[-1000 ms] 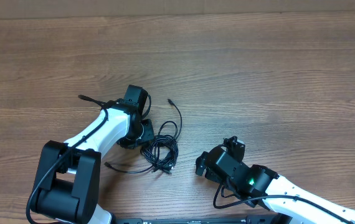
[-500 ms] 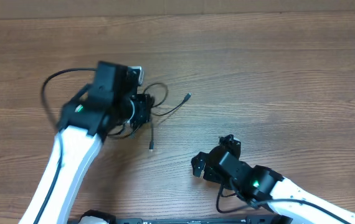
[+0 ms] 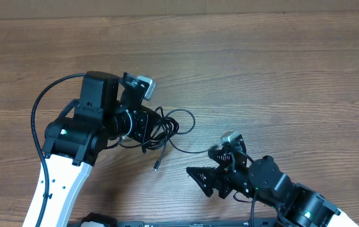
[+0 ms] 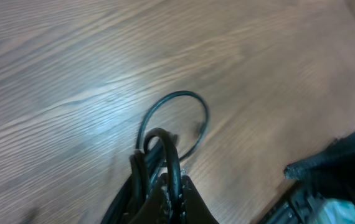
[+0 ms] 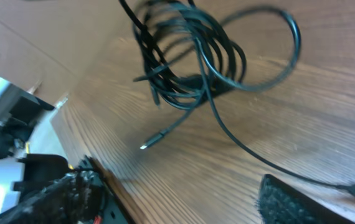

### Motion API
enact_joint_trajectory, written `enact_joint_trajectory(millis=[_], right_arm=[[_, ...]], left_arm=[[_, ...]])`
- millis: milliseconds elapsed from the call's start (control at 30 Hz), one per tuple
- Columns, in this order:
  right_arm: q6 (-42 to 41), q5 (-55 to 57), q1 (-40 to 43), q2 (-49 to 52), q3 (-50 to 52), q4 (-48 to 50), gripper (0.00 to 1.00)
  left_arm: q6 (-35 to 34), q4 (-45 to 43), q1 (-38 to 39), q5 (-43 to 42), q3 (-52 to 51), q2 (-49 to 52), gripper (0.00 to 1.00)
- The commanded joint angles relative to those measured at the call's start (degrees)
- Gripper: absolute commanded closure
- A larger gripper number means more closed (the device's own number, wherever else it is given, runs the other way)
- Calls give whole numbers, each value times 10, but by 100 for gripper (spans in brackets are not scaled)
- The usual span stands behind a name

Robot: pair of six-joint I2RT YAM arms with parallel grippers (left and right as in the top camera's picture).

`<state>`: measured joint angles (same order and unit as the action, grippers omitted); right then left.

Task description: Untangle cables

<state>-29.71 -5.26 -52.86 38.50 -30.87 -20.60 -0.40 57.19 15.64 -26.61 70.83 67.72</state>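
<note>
1. The cables [image 3: 170, 126] are thin, glossy black cords bunched in tangled loops near the table's middle.
2. My left gripper [image 4: 165, 186] is clamped tight on the bunch.
3. My right gripper [image 5: 177, 186] gapes wide, holding nothing, near a trailing strand.
4. The smooth wood-grain table [image 3: 280, 75] spreads wide toward its far edge.

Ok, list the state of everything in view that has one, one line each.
cables: tangled in a bundle, loose ends trailing out
left hand: shut on the cables
right hand: open, holding nothing
</note>
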Motion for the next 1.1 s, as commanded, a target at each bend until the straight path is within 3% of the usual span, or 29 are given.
enact_joint_trajectory(millis=[0, 100, 200, 367, 567, 667, 733, 767, 833, 867, 967, 1067], right_arm=[[78, -21, 1, -3, -14, 29, 15], [160, -38, 1, 13, -14, 43, 15], [211, -34, 1, 35, -14, 58, 15], [224, 49, 1, 83, -14, 109, 16], [230, 56, 1, 163, -14, 186, 17], [242, 56, 1, 195, -14, 199, 28], [243, 42, 1, 210, -14, 207, 42], [242, 34, 1, 214, -14, 210, 53], [242, 21, 1, 219, -14, 214, 91], [242, 21, 1, 219, -14, 213, 96], [231, 21, 1, 219, -14, 194, 96], [190, 11, 1, 219, -14, 158, 96]], left_arm=[[89, 5, -2, -124, 4, -13, 96], [149, 29, -2, -179, 4, -13, 96], [168, 54, -2, -182, 4, -12, 96], [193, 90, -2, -183, 4, -12, 96], [216, 108, -2, -200, 4, -13, 96], [254, 117, -2, -244, 4, -13, 96], [255, 118, -2, -247, 4, -12, 96], [256, 118, -2, -247, 4, -12, 96], [255, 117, -2, -247, 4, -12, 96], [255, 115, -2, -247, 4, -13, 96], [236, 96, -3, -231, 4, -12, 96], [112, 47, -4, -124, 4, -12, 96]])
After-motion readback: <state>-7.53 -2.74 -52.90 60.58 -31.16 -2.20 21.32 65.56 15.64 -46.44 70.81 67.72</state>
